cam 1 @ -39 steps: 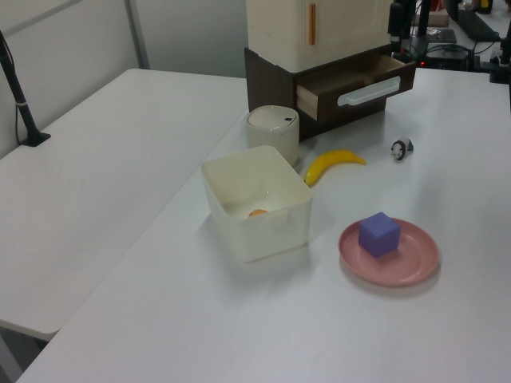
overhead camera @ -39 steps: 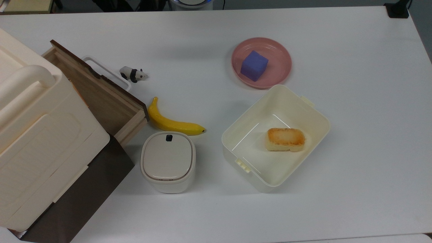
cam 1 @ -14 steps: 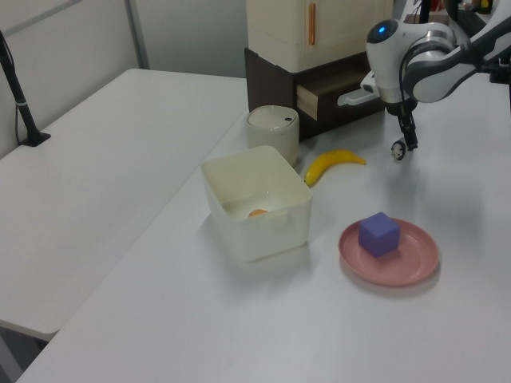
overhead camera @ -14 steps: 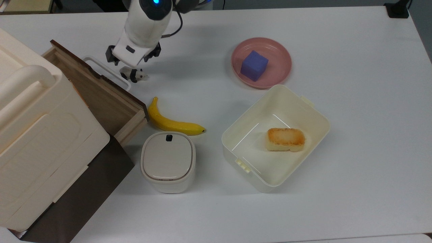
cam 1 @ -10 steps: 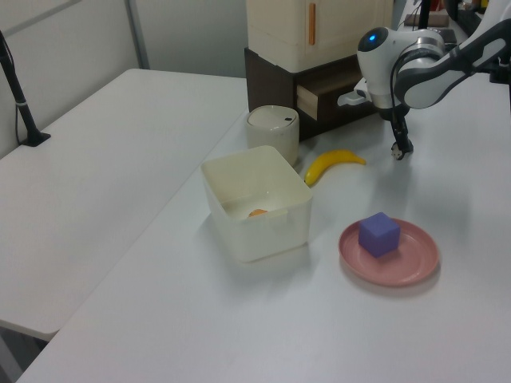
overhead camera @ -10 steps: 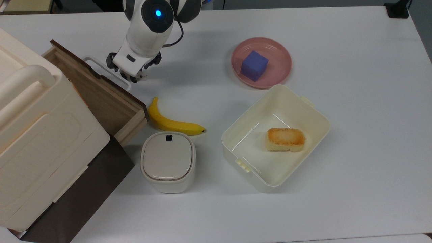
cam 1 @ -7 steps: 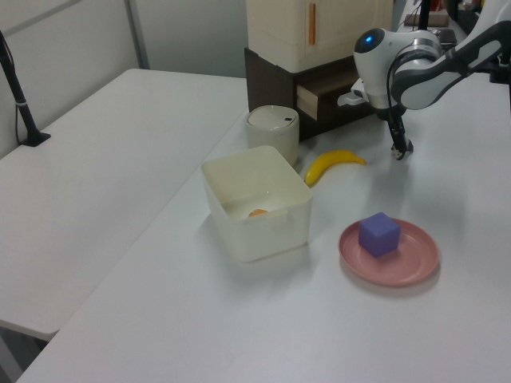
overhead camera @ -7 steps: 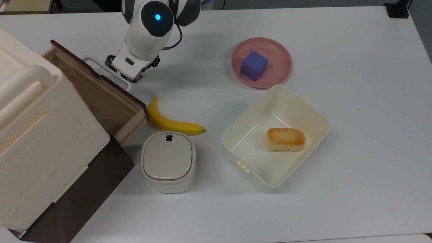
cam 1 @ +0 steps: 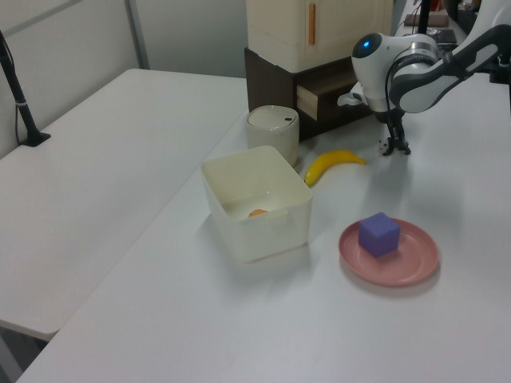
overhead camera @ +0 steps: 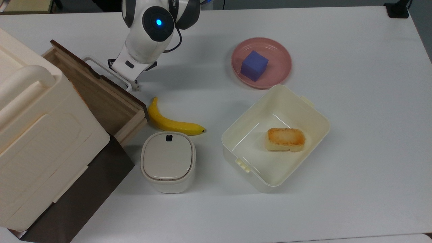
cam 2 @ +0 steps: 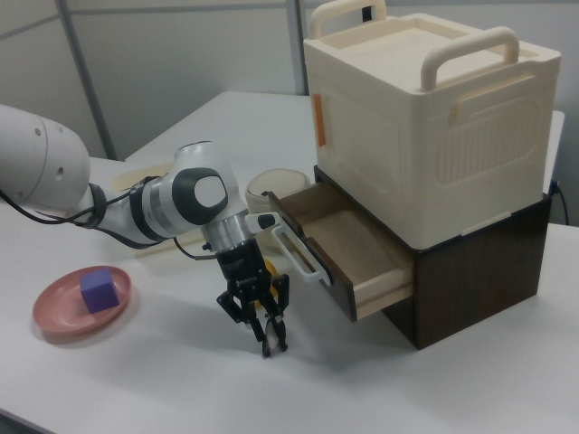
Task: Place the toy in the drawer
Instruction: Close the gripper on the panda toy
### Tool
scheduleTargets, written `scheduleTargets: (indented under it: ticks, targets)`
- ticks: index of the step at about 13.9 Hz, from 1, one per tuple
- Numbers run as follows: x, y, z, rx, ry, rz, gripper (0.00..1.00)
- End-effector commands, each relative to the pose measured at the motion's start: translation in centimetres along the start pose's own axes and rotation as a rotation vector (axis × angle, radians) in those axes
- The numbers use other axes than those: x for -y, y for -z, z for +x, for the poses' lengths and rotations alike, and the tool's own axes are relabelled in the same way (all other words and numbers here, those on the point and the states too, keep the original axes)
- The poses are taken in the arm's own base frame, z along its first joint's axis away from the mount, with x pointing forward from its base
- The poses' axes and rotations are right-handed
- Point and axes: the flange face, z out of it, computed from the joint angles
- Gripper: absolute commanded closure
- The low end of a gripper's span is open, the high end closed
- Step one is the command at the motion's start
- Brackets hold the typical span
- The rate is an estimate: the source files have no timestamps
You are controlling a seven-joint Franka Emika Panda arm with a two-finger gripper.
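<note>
Gripper low over the white table, fingers pointing down, just in front of the drawer's white loop handle. Fingers drawn in close on a small black-and-white lump at their tips: the toy, mostly hidden by the fingers. In the left view it sits at or barely above the tabletop; cannot tell whether it touches.

Drawer pulled open under a cream carry case, wood floor bare, dark front panel facing the gripper. Toy outside the drawer, near the handle.

Banana flat on the table, between the drawer corner and a small lidded bin. In the top view's right half: cream tub holding a browned bread-like piece; pink plate beyond it with a purple-blue cube on it, well apart from the gripper
</note>
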Motion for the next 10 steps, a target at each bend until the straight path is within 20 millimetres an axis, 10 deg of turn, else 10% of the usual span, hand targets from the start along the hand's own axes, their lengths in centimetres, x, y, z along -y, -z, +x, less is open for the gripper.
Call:
scheduleTargets:
  ticks: [1,10]
  targets:
    - [0.1,-0.1,0.1,-0.006,-0.014,-0.013,1.0]
    - [-0.1,1.3,-0.3,-0.022,-0.041,-0.015,1.0]
